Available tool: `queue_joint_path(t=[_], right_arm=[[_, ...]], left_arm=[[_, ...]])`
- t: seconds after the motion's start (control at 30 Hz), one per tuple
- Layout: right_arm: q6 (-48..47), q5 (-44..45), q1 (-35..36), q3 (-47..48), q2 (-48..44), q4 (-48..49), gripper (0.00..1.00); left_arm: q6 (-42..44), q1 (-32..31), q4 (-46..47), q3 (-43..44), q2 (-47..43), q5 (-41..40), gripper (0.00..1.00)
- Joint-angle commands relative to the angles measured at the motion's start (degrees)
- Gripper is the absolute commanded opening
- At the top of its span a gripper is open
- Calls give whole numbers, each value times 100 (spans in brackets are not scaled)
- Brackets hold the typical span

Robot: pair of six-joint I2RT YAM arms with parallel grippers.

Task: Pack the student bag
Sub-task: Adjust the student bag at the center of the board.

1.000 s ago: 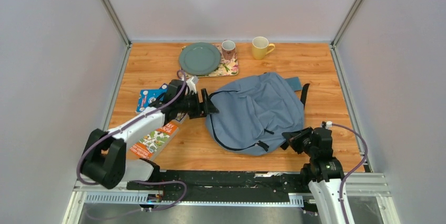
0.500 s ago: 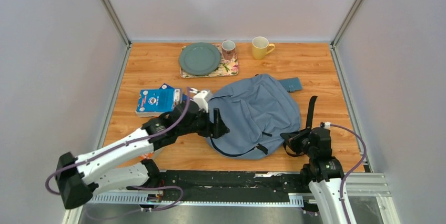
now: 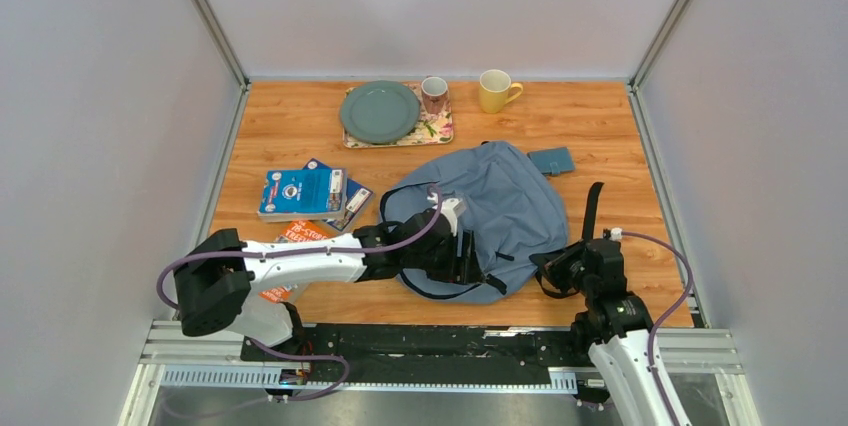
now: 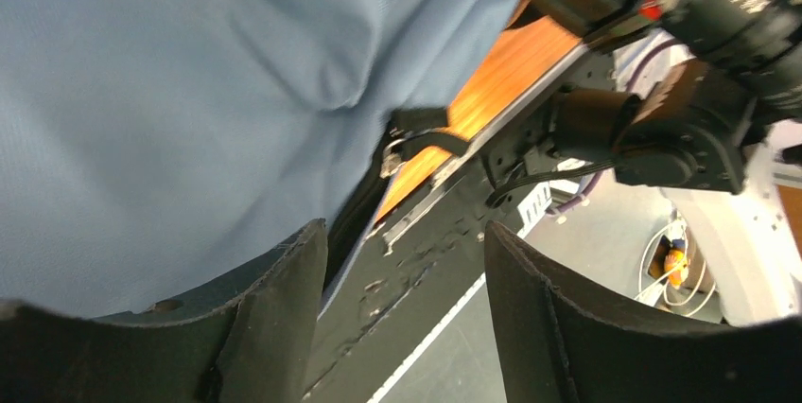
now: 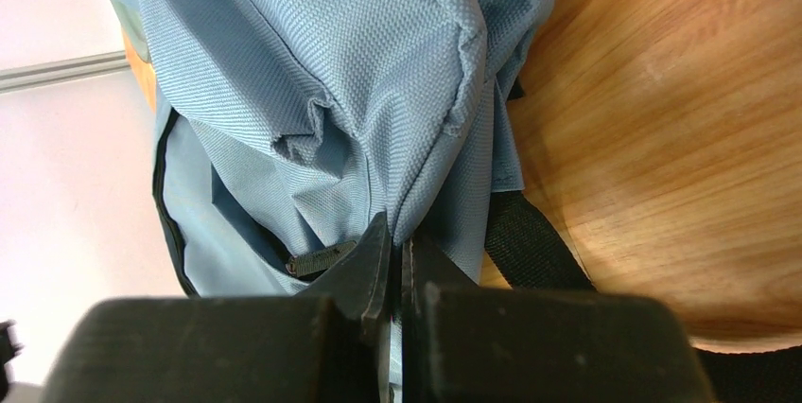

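Just ahead of the open left claw (image 4: pixel 407 318), the bag (image 3: pixel 510 201) lies on the table (image 3: pixel 300 126), its edge pinched in the closed right claw (image 5: pixel 398 250), which should anchor it while the left closes on what looks like the zip pull (image 4: pixel 391 161).

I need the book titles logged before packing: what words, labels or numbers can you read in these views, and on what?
No text is legible.
orange book: white cover lettering, too small to read.
blue book: round emblem and print, too blurred to read.
student bag: no text seen in any view.
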Motion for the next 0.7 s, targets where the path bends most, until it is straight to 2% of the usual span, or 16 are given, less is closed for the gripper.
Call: queue_joint_path(t=[0.0,0.1,0.27,0.4,0.53,0.67], right_arm=[[-402,-184,72,305,287,321,0],[-526,-254,72,357,709,479,0],[-614,-396,212,498,1569,979,0],[-615,-194,475,674,1809,998,0],[-658,26,721,788,1721,761,0],[-790,105,775,814,1607,445,0]], left_arm=[[-662,-56,898,-723,-318,245,69],[-733,-117,1409,-1050,-415,570,70],[-742,-205,1472,-1104,-179,711,72],[-532,-179,1156,-1156,-81,282,73],[-233,233,892,-1297,-116,403,75],[215,978,733,-1499,-151,447,75]])
